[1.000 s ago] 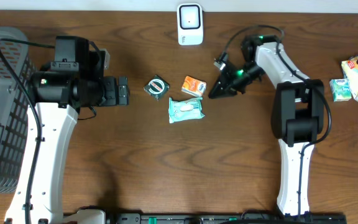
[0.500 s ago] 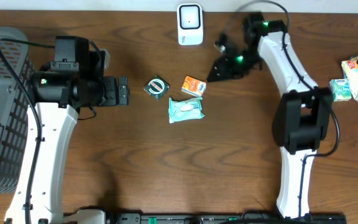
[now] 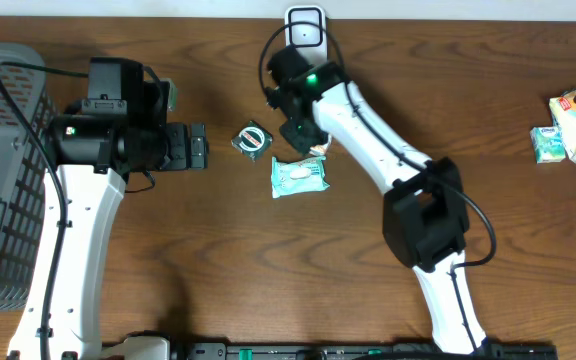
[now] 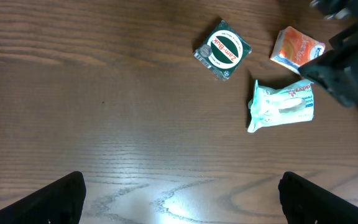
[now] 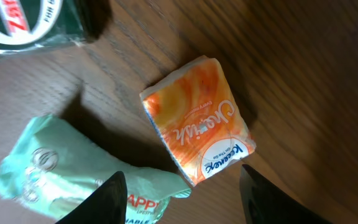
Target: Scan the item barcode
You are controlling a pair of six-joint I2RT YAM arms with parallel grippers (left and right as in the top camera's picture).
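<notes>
Orange tissue pack (image 5: 197, 118) flat, long axis diagonal, right tool (image 5: 183, 186) parted above, empty

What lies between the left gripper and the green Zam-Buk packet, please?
Nothing: between the left gripper and the green Zam-Buk packet the left wrist view shows only bare table.

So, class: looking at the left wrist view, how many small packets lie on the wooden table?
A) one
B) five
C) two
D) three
D: that view shows exactly three, the dark green Zam-Buk packet, the orange tissue packet and the mint-green wipes pack.
</notes>
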